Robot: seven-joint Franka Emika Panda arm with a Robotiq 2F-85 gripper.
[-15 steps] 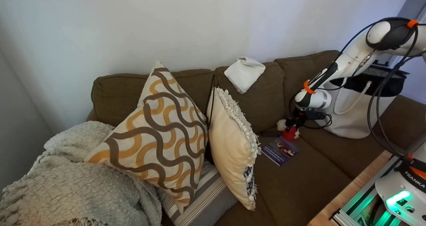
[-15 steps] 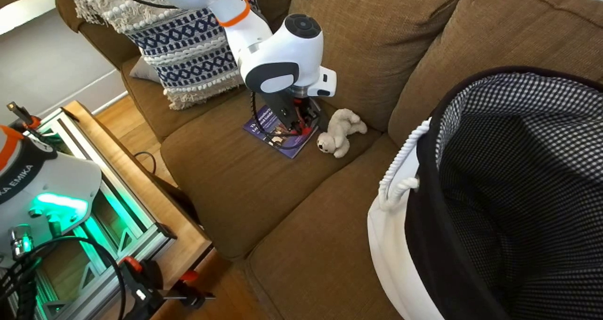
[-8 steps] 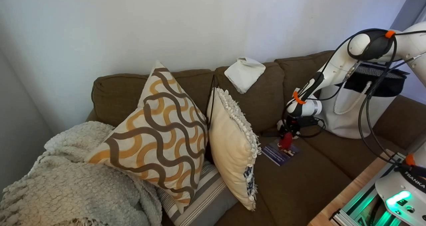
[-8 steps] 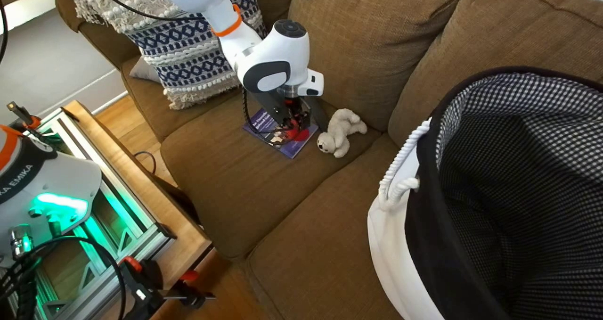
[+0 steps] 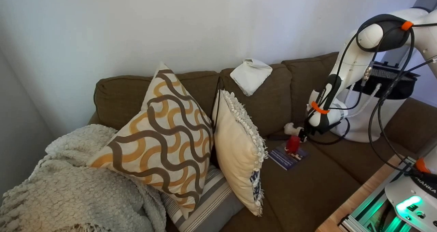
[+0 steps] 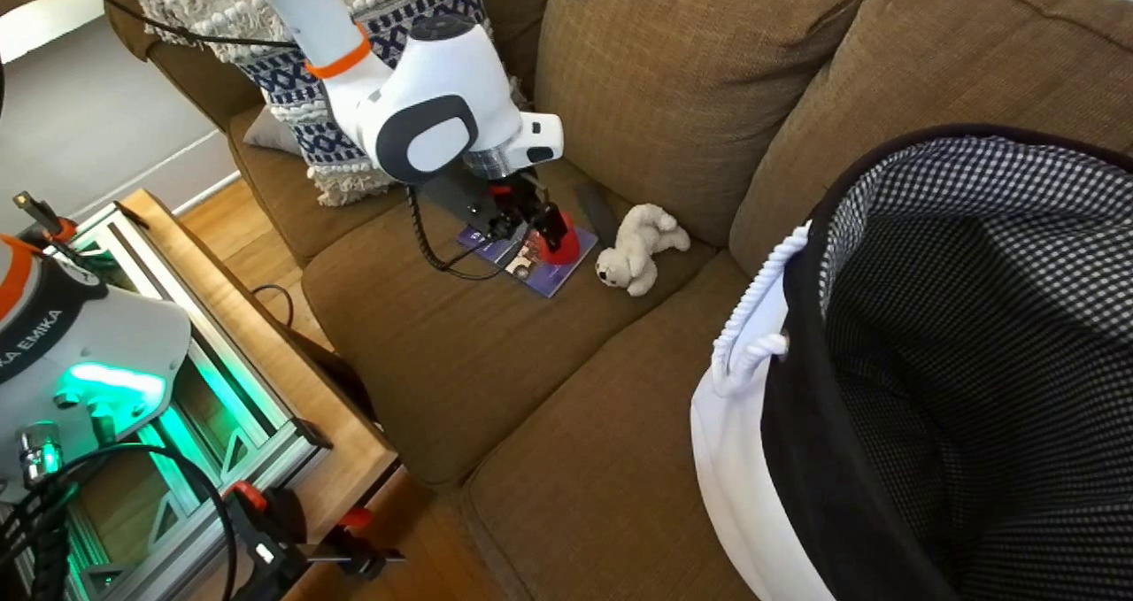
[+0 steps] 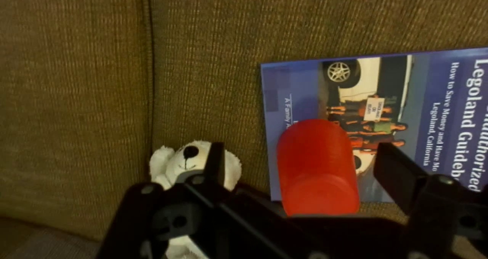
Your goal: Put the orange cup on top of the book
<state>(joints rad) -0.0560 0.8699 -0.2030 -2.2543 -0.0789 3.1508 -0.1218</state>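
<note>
The orange cup (image 7: 317, 167), red in these pictures, stands upside down on the book (image 7: 438, 133), close to one short end of its blue-purple cover. Both exterior views show the same, with the cup (image 5: 292, 144) on the book (image 5: 282, 159). My gripper (image 7: 305, 163) is open, one of its fingers (image 7: 215, 161) on each side of the cup with a visible gap to it. In an exterior view the gripper (image 6: 542, 220) is tilted and still close beside the cup (image 6: 564, 247), hiding part of it.
A white plush bear (image 6: 639, 249) lies right beside the book, partly behind a finger in the wrist view. A fringed cushion (image 5: 239, 150) leans near the book's far end. A large white and black basket (image 6: 761, 459) stands on the sofa.
The cup has moved from my grip at the book's edge down onto the book. My gripper has opened, let it go, and tilted and drawn back a little; the cup stays put.
</note>
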